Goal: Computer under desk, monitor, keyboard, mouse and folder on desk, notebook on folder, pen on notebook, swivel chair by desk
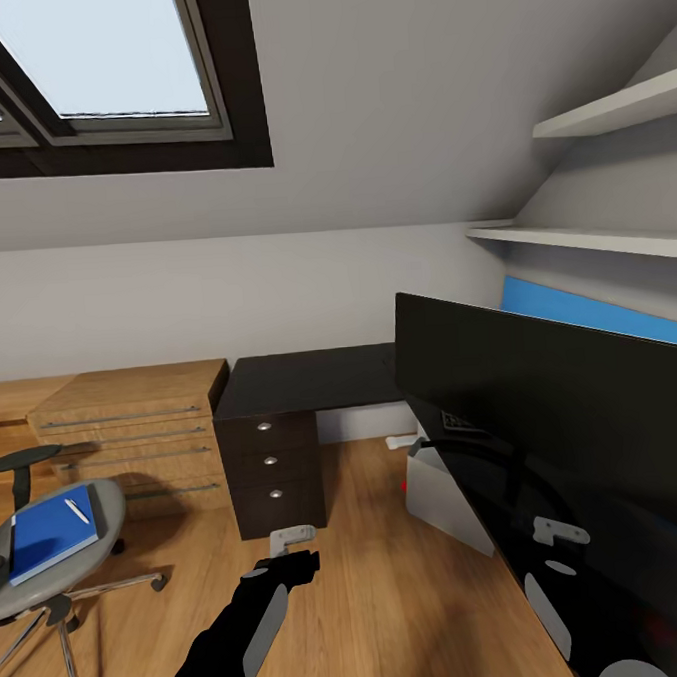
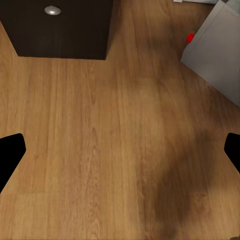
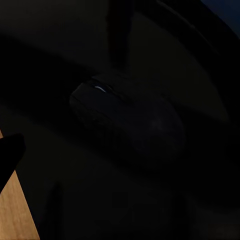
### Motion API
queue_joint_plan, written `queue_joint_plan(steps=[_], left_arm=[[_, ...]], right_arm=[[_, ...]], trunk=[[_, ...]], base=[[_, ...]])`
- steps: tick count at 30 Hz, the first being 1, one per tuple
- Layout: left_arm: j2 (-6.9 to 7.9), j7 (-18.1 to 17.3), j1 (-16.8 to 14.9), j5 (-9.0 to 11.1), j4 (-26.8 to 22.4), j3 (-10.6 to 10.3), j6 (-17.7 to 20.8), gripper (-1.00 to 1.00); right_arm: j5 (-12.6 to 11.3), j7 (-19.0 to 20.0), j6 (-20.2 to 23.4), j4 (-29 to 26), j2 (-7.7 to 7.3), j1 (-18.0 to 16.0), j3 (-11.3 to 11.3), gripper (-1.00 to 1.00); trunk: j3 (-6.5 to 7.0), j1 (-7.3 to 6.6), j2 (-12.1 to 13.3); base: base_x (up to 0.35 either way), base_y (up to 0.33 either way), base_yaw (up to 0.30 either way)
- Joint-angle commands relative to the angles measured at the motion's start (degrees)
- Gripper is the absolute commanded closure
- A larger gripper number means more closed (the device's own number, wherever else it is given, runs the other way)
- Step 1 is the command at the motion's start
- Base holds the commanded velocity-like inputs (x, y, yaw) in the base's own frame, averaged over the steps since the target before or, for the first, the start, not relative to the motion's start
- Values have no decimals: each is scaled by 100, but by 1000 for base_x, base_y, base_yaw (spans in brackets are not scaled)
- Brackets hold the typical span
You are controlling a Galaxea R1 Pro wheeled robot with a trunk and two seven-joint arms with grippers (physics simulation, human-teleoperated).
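Observation:
The swivel chair stands at the lower left with the blue folder on its seat and the pen lying on the folder. The black desk runs along the wall over its drawer unit. The monitor looms close on the right, above the grey computer on the floor. My left gripper hangs open over bare floor. My right gripper is open above the mouse on a dark surface. Keyboard and notebook are out of view.
A light wooden drawer bench stands left of the desk, behind the chair. White shelves and a blue panel are on the right wall. Wooden floor lies open between the chair and the computer.

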Motion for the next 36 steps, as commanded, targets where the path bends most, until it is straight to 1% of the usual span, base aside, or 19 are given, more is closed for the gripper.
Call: queue_joint_plan(steps=[1,6,11,18,23,36], left_arm=[[4,54,-3,61,-10,-23,19,-100],[4,54,-3,61,-10,-23,17,-100],[4,54,-3,53,74,-23,17,-100],[4,54,-3,52,91,-23,17,-100],[4,29,-3,52,95,-23,17,-100],[4,29,-3,52,96,-23,17,-100]], right_arm=[[-41,-24,27,-12,-2,-2,9,-100],[-40,-24,27,-12,-2,-2,9,-100],[-37,-24,27,-7,-2,-2,9,-100],[-37,-24,27,7,-6,-2,9,-100],[-42,-24,27,69,-79,-29,9,-100],[-49,-24,27,102,-98,-45,9,-100]], trunk=[[-7,0,-4],[-7,0,-4],[-7,0,-4],[-7,0,-4],[-7,0,-4],[-7,0,-4]], base=[[3,0,0],[7,0,0],[157,0,0],[19,0,0],[41,-26,0],[24,-19,0]])
